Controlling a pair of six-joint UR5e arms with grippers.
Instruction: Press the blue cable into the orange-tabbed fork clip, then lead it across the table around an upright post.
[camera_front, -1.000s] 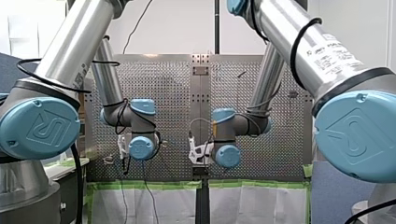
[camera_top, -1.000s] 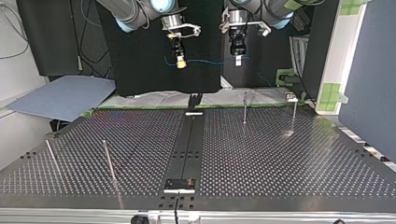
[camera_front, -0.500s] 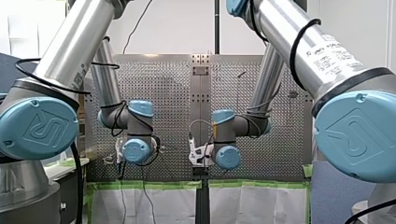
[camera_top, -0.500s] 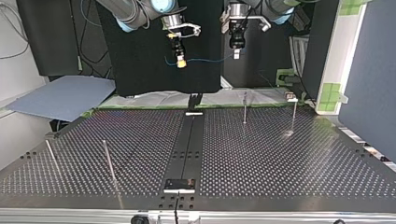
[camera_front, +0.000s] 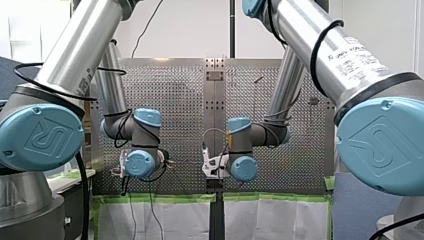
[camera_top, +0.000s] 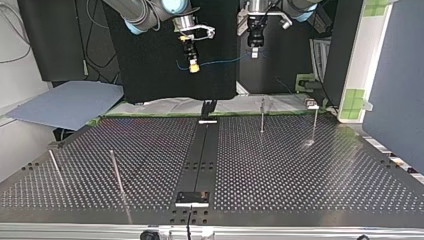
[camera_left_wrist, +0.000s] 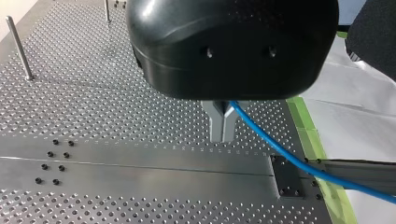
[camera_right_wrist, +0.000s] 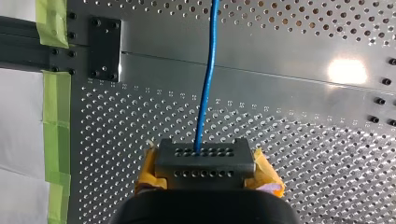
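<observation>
Both arms have the blue cable (camera_top: 222, 61) up in the air, well above the table (camera_top: 300, 175). My left gripper (camera_left_wrist: 222, 126) has its metal fingers pinched together with the cable coming out right at them. It looks gripped, though the black housing hides the exact spot. My right gripper (camera_right_wrist: 204, 156), yellow pads, is clamped on the cable too, which runs straight ahead of it. The nearest upright post (camera_top: 262, 116) stands on the table, well below the cable and not touching it.
</observation>
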